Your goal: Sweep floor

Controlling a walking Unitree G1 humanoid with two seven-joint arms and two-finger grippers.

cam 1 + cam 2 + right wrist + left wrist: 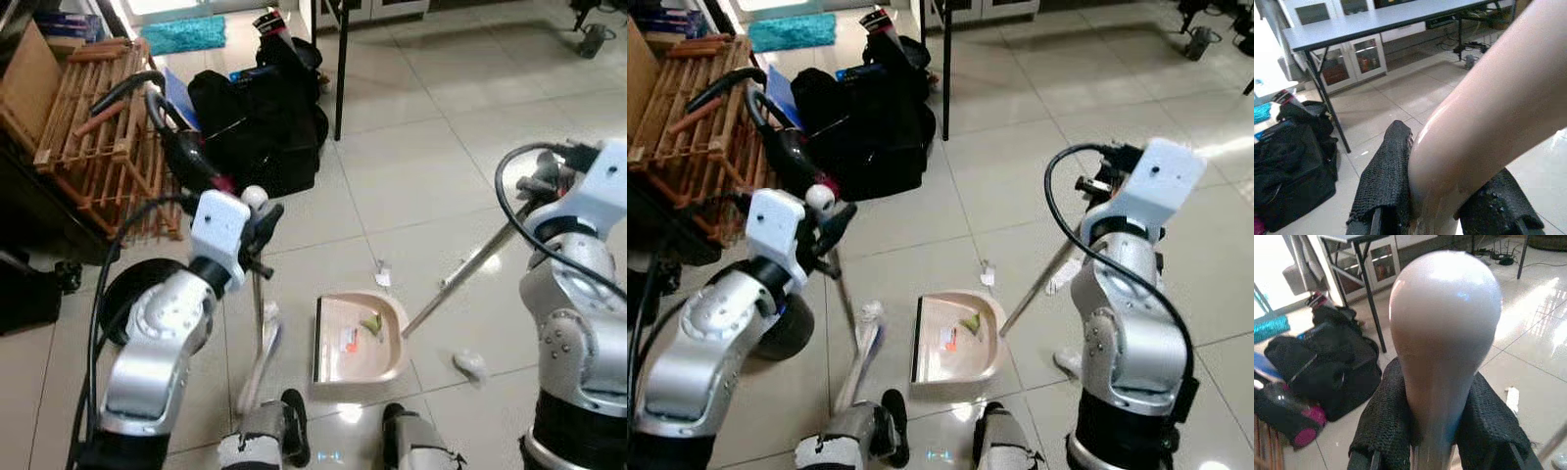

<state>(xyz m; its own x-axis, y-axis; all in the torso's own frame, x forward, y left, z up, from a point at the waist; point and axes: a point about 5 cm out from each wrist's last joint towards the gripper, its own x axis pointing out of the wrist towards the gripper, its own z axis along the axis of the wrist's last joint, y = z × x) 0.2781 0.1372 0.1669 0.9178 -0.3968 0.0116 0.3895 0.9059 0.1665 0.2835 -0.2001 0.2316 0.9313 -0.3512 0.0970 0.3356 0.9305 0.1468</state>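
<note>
My left gripper (257, 221) is shut on the broom handle just under its rounded cream knob (1444, 323), with black fingers (1381, 426) on both sides. The broom's pale head (261, 357) rests on the tiles to the left of the dustpan. The cream dustpan (358, 338) lies flat on the floor before my feet, holding a green scrap (371, 324) and an orange one. Its long metal handle (460, 274) slants up to my right gripper (549, 182), which is shut on the cream grip (1474, 127). A white scrap (382, 277) lies beyond the pan, and another (470, 365) lies at its right.
Black bags (265, 117) and a wooden slatted rack (98, 127) crowd the left rear. A black table leg (340, 69) stands just right of the bags. A dark round bin (137, 284) sits by my left arm. A teal mat (183, 34) lies far back. Open tiles stretch right.
</note>
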